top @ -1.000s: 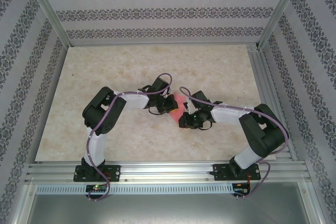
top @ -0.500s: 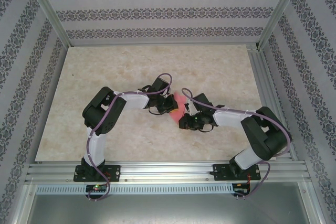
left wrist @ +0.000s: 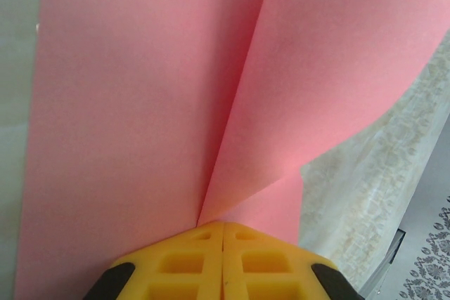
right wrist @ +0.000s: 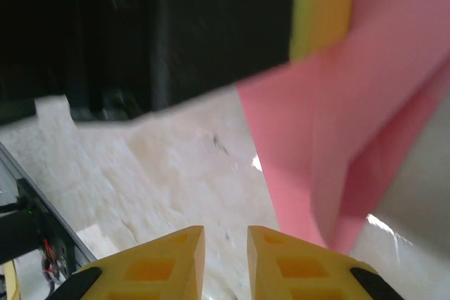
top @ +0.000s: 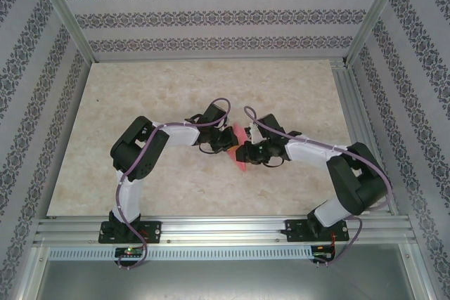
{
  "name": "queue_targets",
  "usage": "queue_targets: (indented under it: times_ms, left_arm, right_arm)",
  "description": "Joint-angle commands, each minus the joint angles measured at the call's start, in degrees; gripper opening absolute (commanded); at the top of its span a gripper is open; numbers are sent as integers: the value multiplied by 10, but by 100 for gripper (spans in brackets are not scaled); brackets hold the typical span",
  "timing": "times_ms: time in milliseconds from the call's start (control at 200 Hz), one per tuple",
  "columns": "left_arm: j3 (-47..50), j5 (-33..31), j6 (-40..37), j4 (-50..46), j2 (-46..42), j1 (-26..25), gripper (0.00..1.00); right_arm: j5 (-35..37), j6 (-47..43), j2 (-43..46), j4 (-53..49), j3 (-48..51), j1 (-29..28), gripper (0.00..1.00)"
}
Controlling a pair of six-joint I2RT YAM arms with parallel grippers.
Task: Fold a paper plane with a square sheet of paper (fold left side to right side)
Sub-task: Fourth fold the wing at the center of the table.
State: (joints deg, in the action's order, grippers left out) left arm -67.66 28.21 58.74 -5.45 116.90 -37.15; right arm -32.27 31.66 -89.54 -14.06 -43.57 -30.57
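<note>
The square sheet of paper (left wrist: 140,103) is pink and bent along a crease into two flaps that spread apart. My left gripper (left wrist: 223,226) is shut on its near edge where the flaps meet. From above, the paper (top: 240,133) stands off the table between both grippers at mid-table. My left gripper (top: 230,142) holds it from the left, and my right gripper (top: 243,154) is right beside it. In the right wrist view, my right gripper (right wrist: 225,233) is slightly open with only table between its fingers. The paper (right wrist: 330,145) hangs just to its right.
The marble-patterned table (top: 140,96) has bare room all round the grippers. The left arm's black wrist (right wrist: 140,33) is close beside the right gripper. An aluminium rail (top: 225,230) runs along the near edge, and patterned walls enclose the other sides.
My right gripper has moved up and slightly back, closing in on the paper and the left gripper. The left arm has stayed still, holding the paper.
</note>
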Motion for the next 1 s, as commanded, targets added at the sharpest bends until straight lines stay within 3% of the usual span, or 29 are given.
queue_targets:
  times_ms: [0, 415, 994]
  left_arm:
    - [21, -51, -11, -52, 35, 1, 9]
    - [20, -51, -10, -52, 37, 0, 9]
    - [13, -53, -12, -58, 44, 1, 9]
  right_arm:
    - [-18, 1, -40, 28, -24, 10, 23]
    - [-31, 24, -77, 52, 5, 14, 23]
    - [-18, 21, -38, 26, 69, -8, 23]
